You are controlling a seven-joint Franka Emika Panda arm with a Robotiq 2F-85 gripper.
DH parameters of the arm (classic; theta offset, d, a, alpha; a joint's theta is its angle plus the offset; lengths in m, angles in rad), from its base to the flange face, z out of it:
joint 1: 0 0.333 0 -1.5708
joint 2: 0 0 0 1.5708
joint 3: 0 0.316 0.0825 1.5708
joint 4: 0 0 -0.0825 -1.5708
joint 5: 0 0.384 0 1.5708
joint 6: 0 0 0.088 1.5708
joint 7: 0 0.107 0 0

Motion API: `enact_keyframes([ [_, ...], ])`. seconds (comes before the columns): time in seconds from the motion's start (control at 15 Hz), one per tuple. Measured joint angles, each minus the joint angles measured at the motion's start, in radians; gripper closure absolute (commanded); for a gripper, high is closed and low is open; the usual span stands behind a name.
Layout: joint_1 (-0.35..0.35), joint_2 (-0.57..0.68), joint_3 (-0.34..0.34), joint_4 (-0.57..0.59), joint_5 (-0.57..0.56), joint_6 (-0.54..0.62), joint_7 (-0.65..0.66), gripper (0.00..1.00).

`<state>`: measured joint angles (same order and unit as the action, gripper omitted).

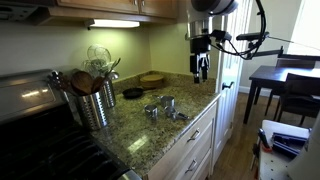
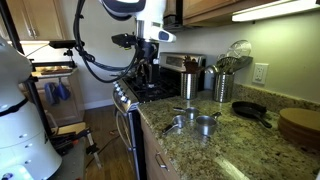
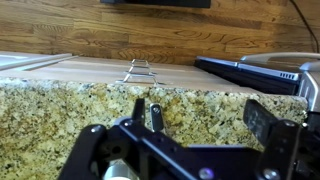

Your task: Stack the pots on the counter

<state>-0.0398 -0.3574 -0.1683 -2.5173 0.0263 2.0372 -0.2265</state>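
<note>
Three small shiny silver pots stand side by side, apart, on the speckled granite counter (image 1: 185,125) in both exterior views: one pot (image 1: 152,110) next to the other pots (image 1: 171,104), also seen as a pot, a pot (image 2: 183,124) and a pot (image 2: 207,123). My gripper (image 1: 202,68) hangs high above the counter's edge, well clear of the pots, and shows in an exterior view (image 2: 149,70). In the wrist view the gripper (image 3: 200,115) is open and empty over the counter (image 3: 60,120), with a pot's handle showing between the fingers. A pot is partly in the wrist view.
A ribbed steel utensil canister (image 1: 95,103) stands by the stove (image 2: 150,90). A small black pan (image 1: 133,93) and a round wooden board (image 1: 152,78) lie behind the pots. A dark table (image 1: 285,80) stands beyond the counter's end. White drawers (image 1: 195,150) sit below.
</note>
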Motion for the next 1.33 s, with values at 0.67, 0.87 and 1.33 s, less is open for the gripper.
enact_keyframes([
  [0.67,0.000,0.156,0.000,0.091,0.007,0.009,-0.020,0.00],
  [0.87,-0.001,0.204,0.000,0.116,0.008,0.011,-0.038,0.00],
  [1.33,-0.001,0.312,0.006,0.168,0.046,0.122,-0.028,0.00],
])
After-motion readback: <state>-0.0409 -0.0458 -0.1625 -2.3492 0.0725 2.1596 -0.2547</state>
